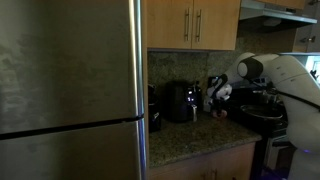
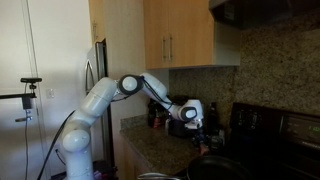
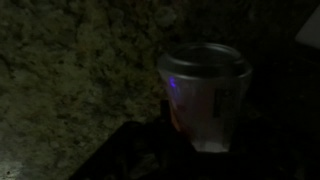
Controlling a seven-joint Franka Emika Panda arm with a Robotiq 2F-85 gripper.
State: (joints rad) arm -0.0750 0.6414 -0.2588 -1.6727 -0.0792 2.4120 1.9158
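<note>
One gripper (image 1: 218, 95) is hanging right of centre in an exterior view, low over the counter (image 1: 190, 135) beside a black appliance (image 1: 181, 101). In an exterior view the arm (image 2: 150, 88) is reaching down toward lower centre. In the wrist view a lidded cup (image 3: 205, 95) is standing upright, centre-right, but the jaws' state cannot be told. The cup seems to be what the step in hand is about, but whether it is being grasped or released, and so what the next move is, cannot be told either

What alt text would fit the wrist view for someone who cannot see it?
A translucent plastic cup with a wider rim stands on a dark speckled granite countertop, right of centre in a very dim picture. A dark, blurred shape fills the bottom edge below it.
</note>
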